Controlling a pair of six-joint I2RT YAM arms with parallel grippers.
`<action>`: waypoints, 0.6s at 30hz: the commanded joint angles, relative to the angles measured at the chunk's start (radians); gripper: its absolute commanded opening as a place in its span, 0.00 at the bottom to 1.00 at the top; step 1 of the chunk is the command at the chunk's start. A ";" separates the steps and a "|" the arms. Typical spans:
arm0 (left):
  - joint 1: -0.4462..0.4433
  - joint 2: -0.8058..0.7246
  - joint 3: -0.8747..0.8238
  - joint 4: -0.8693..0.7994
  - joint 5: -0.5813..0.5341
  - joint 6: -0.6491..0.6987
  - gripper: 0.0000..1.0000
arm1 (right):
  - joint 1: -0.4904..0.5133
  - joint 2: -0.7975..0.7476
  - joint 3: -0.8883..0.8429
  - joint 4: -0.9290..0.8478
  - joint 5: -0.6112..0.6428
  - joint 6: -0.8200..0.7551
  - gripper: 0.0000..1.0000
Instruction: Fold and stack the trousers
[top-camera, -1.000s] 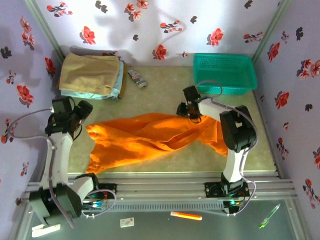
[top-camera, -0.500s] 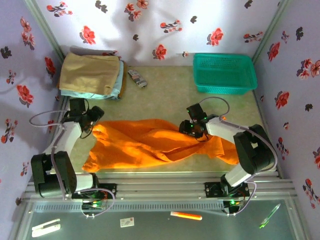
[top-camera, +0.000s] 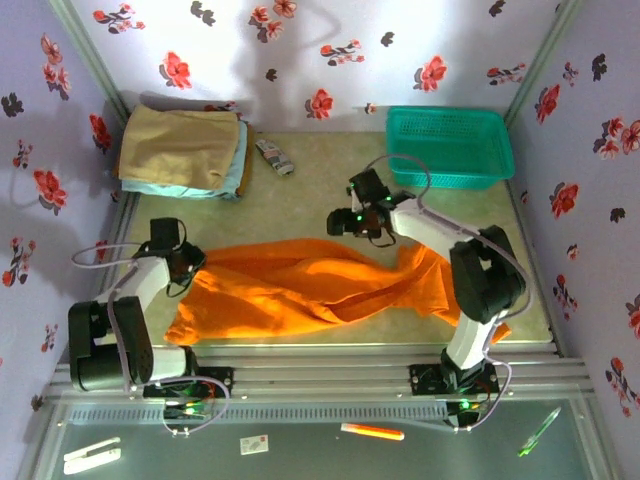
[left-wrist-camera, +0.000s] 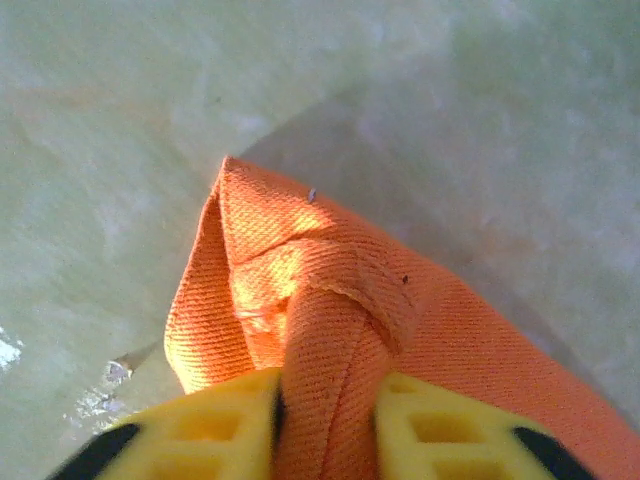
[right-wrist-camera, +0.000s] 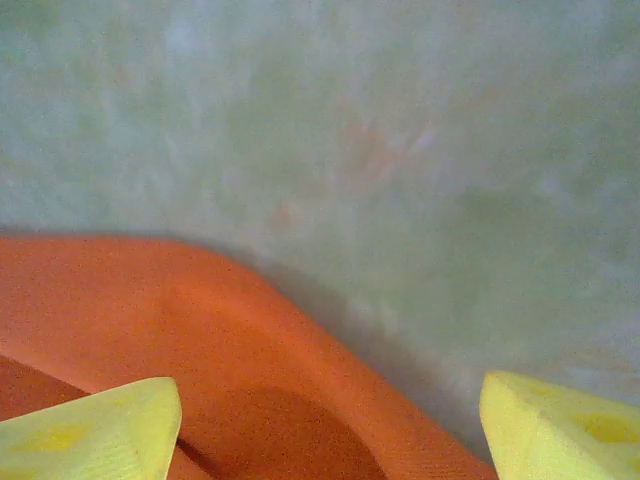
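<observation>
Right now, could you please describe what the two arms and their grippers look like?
The left arm and right arm have white links and black joints, with thin grey cables looping near the wrists. The left gripper and right gripper have yellow fingers.

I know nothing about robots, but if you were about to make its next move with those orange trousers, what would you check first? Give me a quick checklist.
1. Left claw gripping the trousers: ok, a bunch of cloth is pinched in it.
2. Right claw holding cloth: not ok, it is open and empty.
3. Trousers lying flat: not ok, they are twisted and bunched.
4. Trousers wholly on the table: cannot tell, the right arm covers one end.
5. Top of the tan folded garment free for stacking: ok, nothing lies on it.
</observation>
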 joint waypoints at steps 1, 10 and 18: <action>-0.005 -0.045 -0.045 0.008 -0.012 -0.009 0.00 | 0.060 0.063 0.038 -0.089 -0.075 -0.094 0.79; -0.003 -0.105 -0.046 -0.021 0.007 -0.005 0.00 | 0.093 0.130 -0.003 -0.092 -0.088 -0.107 0.56; -0.004 -0.176 0.003 -0.068 0.028 0.005 0.00 | 0.065 0.094 0.056 -0.099 0.064 -0.076 0.00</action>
